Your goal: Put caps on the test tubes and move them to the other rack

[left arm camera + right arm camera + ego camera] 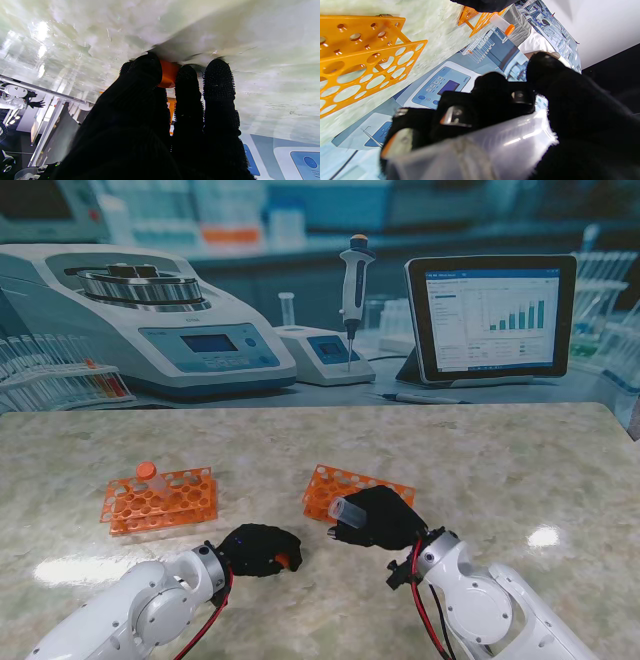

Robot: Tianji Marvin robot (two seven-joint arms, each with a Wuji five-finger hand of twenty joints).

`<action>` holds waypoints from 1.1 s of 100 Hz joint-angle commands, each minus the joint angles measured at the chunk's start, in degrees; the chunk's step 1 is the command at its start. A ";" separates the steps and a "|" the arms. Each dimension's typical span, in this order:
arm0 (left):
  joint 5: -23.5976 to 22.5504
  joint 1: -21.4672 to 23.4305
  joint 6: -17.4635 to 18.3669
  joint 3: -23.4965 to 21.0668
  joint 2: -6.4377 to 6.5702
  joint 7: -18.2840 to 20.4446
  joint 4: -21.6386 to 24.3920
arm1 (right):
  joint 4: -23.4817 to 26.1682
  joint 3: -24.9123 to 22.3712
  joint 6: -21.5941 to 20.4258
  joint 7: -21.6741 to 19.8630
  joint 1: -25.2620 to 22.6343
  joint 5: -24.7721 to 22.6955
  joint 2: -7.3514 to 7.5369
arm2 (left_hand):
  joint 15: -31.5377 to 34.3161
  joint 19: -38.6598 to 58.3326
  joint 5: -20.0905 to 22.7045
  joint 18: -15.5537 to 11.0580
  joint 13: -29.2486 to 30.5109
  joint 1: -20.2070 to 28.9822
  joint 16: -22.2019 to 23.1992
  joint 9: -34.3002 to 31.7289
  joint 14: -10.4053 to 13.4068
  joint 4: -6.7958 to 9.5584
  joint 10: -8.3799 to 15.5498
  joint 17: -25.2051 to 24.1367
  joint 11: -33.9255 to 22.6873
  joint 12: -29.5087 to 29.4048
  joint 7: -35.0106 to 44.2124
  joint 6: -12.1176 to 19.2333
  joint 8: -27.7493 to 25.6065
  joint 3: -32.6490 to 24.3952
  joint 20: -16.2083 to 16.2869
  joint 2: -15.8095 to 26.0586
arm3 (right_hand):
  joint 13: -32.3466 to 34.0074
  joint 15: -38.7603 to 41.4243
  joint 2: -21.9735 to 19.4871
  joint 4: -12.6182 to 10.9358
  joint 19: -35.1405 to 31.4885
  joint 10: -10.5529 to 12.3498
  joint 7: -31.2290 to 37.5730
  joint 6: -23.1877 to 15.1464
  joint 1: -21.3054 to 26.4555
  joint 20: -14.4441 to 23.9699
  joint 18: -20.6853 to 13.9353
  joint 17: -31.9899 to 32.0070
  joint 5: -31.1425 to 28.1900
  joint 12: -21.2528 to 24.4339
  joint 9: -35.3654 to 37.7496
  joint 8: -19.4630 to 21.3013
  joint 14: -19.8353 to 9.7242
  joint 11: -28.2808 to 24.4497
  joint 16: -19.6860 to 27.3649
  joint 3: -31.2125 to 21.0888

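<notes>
Marble table (480, 460): left wrist shows fingers (217, 77) pinching orange cap (168, 73).

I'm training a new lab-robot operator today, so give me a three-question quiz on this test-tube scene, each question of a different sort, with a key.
1. True or false: the right hand holds a clear tube with no cap on it.
2. What does the left hand grip in its fingers? A) a pipette B) an orange cap C) a rack
3. Fill in: in the stand's view, the one capped tube stands in the ___ rack.

Key: 1 true; 2 B; 3 left. The right rack shows no tube.
</notes>
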State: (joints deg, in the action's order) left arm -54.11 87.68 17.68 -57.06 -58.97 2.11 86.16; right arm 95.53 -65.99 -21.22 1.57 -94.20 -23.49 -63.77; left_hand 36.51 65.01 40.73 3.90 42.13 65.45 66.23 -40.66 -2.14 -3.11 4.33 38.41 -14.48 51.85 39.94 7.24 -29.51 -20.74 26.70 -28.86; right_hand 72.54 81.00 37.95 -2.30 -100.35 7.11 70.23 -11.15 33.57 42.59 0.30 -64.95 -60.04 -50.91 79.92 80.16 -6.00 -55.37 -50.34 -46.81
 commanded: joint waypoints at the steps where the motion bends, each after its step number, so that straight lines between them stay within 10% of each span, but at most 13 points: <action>1: -0.57 1.29 -0.45 0.61 0.52 1.47 -3.21 | 0.39 0.00 0.00 -0.01 -0.58 0.07 -0.19 | -5.19 -5.51 2.53 1.13 1.78 7.64 -3.05 -3.27 -2.03 -0.07 -6.09 2.19 -4.02 -1.78 -1.14 -4.91 2.04 -4.20 -7.65 -2.70 | 3.48 10.93 -0.41 1.10 -11.98 -1.02 3.93 -3.27 3.15 0.50 -3.07 -3.44 -3.01 -1.07 2.62 3.51 -10.34 -0.24 -2.72 0.53; 110: -0.34 -0.02 1.47 -0.30 0.11 0.74 -0.67 | 0.11 0.13 -0.01 0.00 -0.31 0.62 -0.26 | -9.27 -7.64 5.90 1.88 3.00 8.52 -1.64 -2.57 -3.73 -1.23 -8.14 2.35 -4.03 -5.43 -0.70 -7.48 2.46 -6.34 -8.50 -2.77 | 3.48 10.93 -0.64 1.85 -11.96 -0.97 3.66 -3.71 2.99 0.47 -3.08 -3.43 -2.86 -1.14 2.62 3.63 -10.34 -0.04 -2.72 0.90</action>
State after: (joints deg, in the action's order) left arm -54.14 87.33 19.19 -57.60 -59.02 2.11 85.88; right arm 95.59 -66.08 -21.29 1.65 -94.27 -23.09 -63.80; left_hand 31.43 62.70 44.05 4.96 43.83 67.79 66.56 -40.93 -5.59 -4.80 -0.86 39.99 -15.38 46.48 38.83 3.08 -28.12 -23.73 22.16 -30.78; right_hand 72.54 81.00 37.90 -1.42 -100.35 7.11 70.17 -11.21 33.57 42.58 0.31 -64.94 -60.04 -50.93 79.93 80.23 -6.00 -55.29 -50.34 -46.30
